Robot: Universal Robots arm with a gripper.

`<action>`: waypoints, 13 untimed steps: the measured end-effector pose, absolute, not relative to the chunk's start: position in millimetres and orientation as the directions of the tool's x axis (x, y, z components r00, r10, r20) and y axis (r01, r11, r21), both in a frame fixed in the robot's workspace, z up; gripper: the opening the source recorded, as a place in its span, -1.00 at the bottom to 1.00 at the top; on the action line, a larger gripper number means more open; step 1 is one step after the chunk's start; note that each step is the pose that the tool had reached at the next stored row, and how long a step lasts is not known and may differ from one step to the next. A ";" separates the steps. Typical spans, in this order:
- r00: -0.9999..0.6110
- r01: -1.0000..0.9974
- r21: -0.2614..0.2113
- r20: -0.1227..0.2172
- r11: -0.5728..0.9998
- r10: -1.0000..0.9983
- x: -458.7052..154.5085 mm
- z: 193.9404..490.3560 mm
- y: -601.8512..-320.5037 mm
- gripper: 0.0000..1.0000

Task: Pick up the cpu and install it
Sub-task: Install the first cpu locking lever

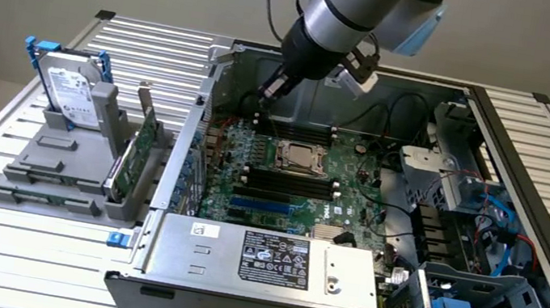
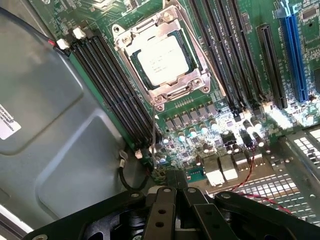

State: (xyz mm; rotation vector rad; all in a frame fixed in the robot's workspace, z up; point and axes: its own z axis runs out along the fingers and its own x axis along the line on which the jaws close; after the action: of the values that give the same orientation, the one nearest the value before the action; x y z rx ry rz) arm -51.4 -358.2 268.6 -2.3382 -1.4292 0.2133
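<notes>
PROGRESS | small flat square silvery-topped cpu (image 1: 300,158) is sitting inside the metal-framed socket (image 2: 170,90) on the green motherboard (image 1: 357,192), centre frame | black claw (image 1: 270,90) is hovering upper centre, closed tight, gripping nothing, apart from the chip | placement appearing done, latching unclear

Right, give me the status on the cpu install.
Done: the cpu lies flat inside the socket frame on the motherboard. In hand: nothing. The gripper hangs above the board near the case's rear wall, jaws shut and empty. Left: no pick or placement looks outstanding. Whether the chip is fully seated or latched cannot be told.
</notes>
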 end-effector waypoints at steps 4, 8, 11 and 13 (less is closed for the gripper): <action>0.478 0.818 -0.405 0.080 -0.410 0.875 -54.7 268.6 -358.2 -0.79; 0.493 0.810 -0.405 0.081 -0.424 0.866 -56.8 268.7 -358.2 -0.79; 0.500 0.807 -0.405 0.082 -0.429 0.862 -59.1 268.6 -358.4 -0.79; 0.502 0.806 -0.405 0.082 -0.432 0.861 -60.1 268.6 -359.7 -0.79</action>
State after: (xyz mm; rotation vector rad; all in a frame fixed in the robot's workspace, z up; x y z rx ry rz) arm -60.1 -359.7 268.6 -2.3575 -1.3816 0.1913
